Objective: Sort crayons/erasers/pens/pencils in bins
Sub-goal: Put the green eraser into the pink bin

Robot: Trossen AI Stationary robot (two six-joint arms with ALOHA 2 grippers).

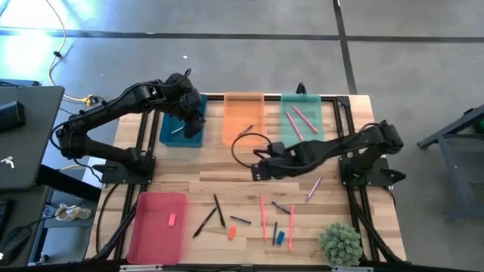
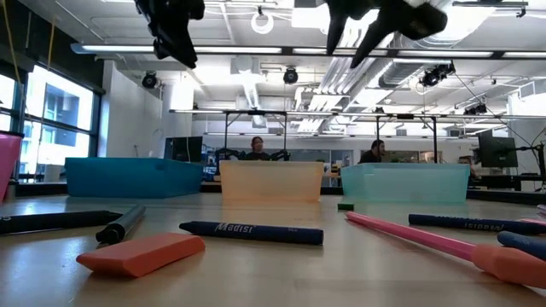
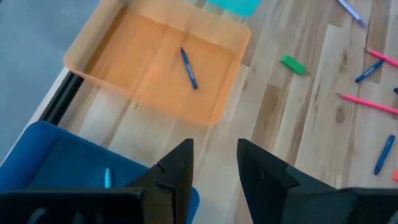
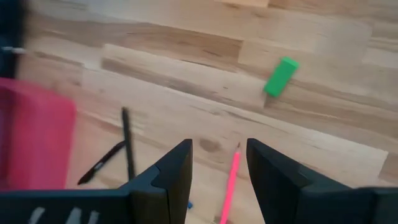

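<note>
High view: left gripper (image 1: 198,119) over the teal bin (image 1: 182,134), fingers apart, gripping nothing. Right gripper (image 1: 257,172) above bare table mid-board, fingers apart, empty too. Below it, green eraser (image 4: 280,76) on the wood. Blue pen (image 3: 189,68) inside orange bin (image 3: 102,38).

A broad strip of bare wooden surface (image 1: 189,177) runs between the back row of bins and the scattered sticks at the front, open to a reach. The right arm (image 1: 325,147) lies across the middle of it, blocking the way toward the mint green bin (image 1: 286,121). The left arm (image 1: 113,113) hangs over the blue bin (image 1: 168,136). A green plant (image 1: 340,243) crowds the front right corner.
</note>
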